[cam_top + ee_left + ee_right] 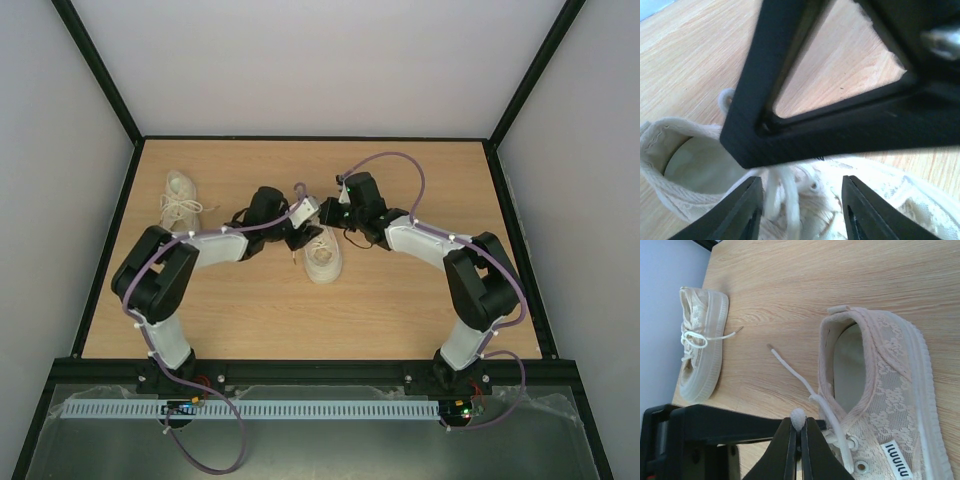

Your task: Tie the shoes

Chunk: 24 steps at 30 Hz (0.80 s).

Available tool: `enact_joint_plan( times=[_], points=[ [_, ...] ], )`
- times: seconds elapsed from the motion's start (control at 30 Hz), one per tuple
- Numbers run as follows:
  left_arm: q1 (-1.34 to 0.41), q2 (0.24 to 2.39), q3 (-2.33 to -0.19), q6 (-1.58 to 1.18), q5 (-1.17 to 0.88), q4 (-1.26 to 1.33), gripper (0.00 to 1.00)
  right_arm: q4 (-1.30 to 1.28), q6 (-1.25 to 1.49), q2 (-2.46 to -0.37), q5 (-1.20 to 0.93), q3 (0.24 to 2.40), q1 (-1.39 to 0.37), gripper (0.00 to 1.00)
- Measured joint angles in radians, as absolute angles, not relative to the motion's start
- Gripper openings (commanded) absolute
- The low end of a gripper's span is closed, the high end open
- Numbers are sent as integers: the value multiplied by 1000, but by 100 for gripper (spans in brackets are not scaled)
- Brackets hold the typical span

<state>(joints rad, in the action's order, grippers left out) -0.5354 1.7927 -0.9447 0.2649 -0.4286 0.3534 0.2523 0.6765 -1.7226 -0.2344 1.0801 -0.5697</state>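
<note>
Between the right jaws you have a bit of lace [798,416] pinched tight. The jaws are closed on it, and a small white end pokes out past the two black fingers [788,454]. From there the lace runs down to the holes of the near shoe [880,405], which sits just beside the jaws. One loose lace end [785,365] leaves that shoe and lies flat on the wood.

Your left jaws are open part way. They hang right over the same shoe [695,165], above its front. Some white laces [782,192] lie in the gap between the left fingers [747,212], closer to one finger than the other, and nothing squeezes them. The black frame of the right arm's hand crosses just in front of the left camera, so you cannot see much past it.

From above, both sets of jaws meet close together over one end of this shoe [322,258]. It stands on its sole near the middle of the counter [400,320]. The left arm [160,280] reaches in from one side and the right arm [480,280] from the other.

The far shoe [180,200] sits well apart, near the back left corner of the counter. Its laces are tied in a bow, and one end lies on the wood beside it.
</note>
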Motion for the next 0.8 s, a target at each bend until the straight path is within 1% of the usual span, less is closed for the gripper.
enact_joint_plan(
  times=[0.07,0.13,0.17,0.2,0.23,0.3,0.33,0.4,0.5,0.53,0.63,0.8],
  points=[
    [-535,1765,-927,315,-436,332,66,245,670,-1723,-230,1081,-570,1],
    [-532,1731,-909,377,-447,302,69,239,662,-1722,-226,1084,-570,1],
    [-527,1713,-905,410,-456,277,88,237,660,-1722,-226,1085,-570,1],
    [-521,1699,-905,437,-466,258,98,237,658,-1722,-225,1086,-570,1],
    [-511,1682,-906,475,-492,233,99,237,656,-1722,-225,1087,-570,1],
    [-485,1662,-916,541,-546,166,99,234,654,-1722,-226,1087,-570,1],
    [-463,1658,-932,580,-579,119,98,233,654,-1722,-226,1087,-570,1],
    [-418,1659,-964,654,-627,36,91,230,654,-1722,-227,1088,-570,1],
    [-345,1664,-1015,789,-696,-88,78,228,654,-1722,-229,1088,-570,1],
    [-324,1672,-1030,832,-706,-115,76,228,654,-1722,-231,1088,-570,1],
    [-278,1733,-1087,941,-680,-158,76,228,654,-1722,-236,1089,-570,1],
    [-265,1884,-1173,1082,-580,-178,79,227,654,-1722,-244,1091,-570,1]
  ],
)
